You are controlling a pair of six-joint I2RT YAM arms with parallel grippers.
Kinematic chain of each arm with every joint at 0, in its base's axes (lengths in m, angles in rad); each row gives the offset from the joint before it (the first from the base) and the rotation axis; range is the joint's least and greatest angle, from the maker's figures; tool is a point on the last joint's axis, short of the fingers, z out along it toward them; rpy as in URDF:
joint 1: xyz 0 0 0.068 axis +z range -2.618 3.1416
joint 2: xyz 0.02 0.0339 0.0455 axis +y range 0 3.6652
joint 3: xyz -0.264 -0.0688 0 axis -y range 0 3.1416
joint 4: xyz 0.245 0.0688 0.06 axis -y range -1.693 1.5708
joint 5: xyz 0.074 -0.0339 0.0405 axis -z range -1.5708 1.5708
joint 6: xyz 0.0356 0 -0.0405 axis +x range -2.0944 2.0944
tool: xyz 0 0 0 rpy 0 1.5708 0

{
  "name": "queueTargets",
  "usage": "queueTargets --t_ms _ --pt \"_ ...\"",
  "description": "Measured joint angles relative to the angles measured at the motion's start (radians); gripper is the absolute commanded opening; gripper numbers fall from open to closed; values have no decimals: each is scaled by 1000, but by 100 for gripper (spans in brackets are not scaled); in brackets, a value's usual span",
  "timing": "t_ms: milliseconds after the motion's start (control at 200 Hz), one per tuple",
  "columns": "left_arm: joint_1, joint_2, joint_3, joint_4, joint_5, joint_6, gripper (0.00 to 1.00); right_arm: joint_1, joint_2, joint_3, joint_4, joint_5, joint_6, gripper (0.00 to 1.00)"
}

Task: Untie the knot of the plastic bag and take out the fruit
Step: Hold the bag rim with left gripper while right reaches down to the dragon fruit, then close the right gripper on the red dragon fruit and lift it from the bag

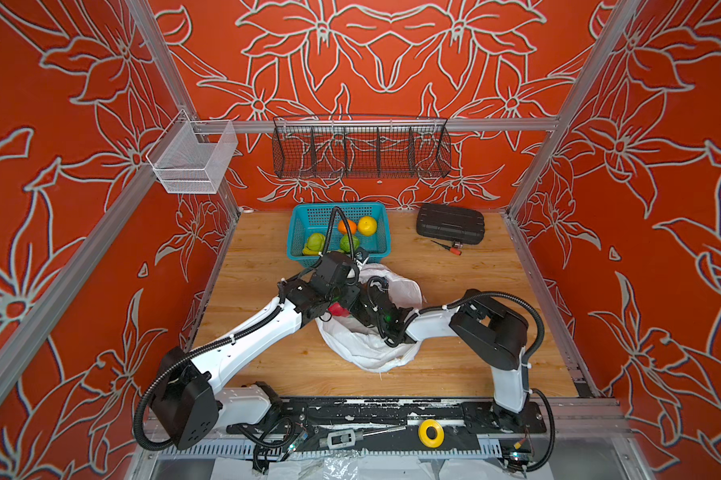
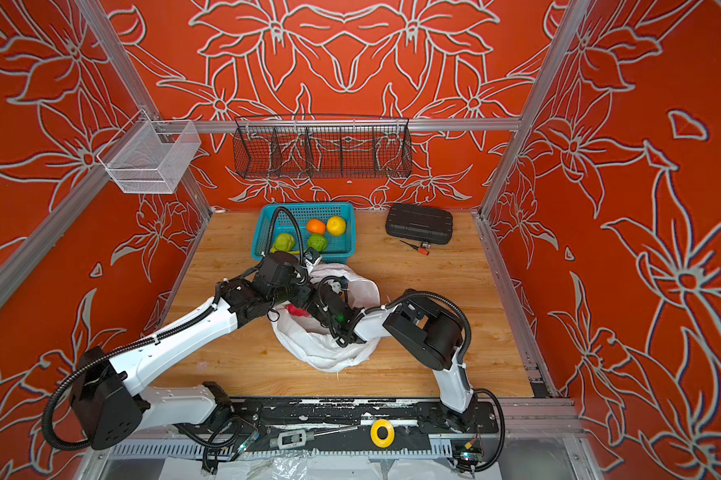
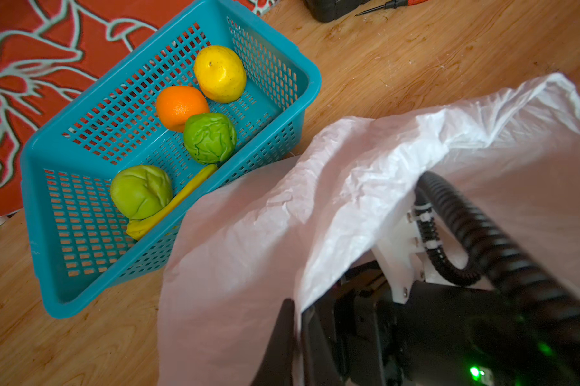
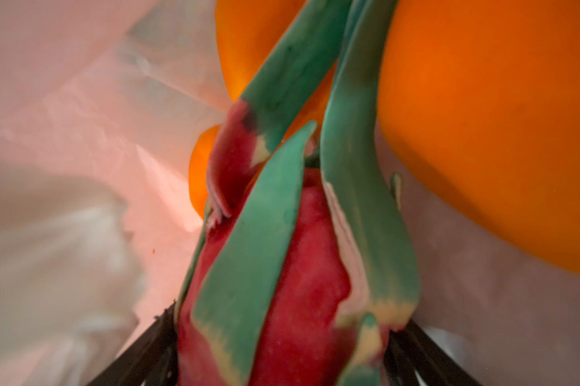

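Right jaws are deep inside the plastic bag [image 1: 367, 349], closed around the dragon fruit [image 4: 298, 300]. In the right wrist view their two dark fingers [image 4: 148, 347] press against its flanks, with the red body and green scales standing up between them. A grip across the body makes sense, since the scales look floppy and would likely slip.

Left jaws are clenched on a fold of the bag's rim (in the left wrist view the film [image 3: 248, 250] runs straight down into them), and they hold it raised above the bench [image 1: 454, 365]. I judge this hold is there to keep the mouth gaping, so the right arm [image 1: 429, 324] has a way in and out. If released, the thin film would probably sag over the fruit. No knot shows anywhere and the mouth stands open, so the untying looks done.

Oranges [image 4: 499, 133] crowd just behind the dragon fruit inside the bag, close against its scales.

The teal basket [image 3: 38, 200] sits just beside the bag, which keeps each carry short. It holds an orange [image 3: 181, 107], a yellow fruit [image 3: 220, 73], a bumpy green one [image 3: 210, 137] and a pale green one [image 3: 141, 192] resting against a banana [image 3: 178, 204]. By my reckoning the task is well along, with the dragon fruit and the oranges left to lift out.
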Motion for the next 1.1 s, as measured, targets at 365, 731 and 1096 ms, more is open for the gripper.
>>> queueTargets --t_ms 365,731,1096 --pt "32 0 1 -1 13 -18 9 0 -216 -172 -15 -23 -98 53" --pt "32 3 22 -4 43 -39 9 0 -373 -229 -108 -109 -297 51" --pt "39 40 42 0 54 -71 9 37 -487 -287 -274 -197 -484 50"
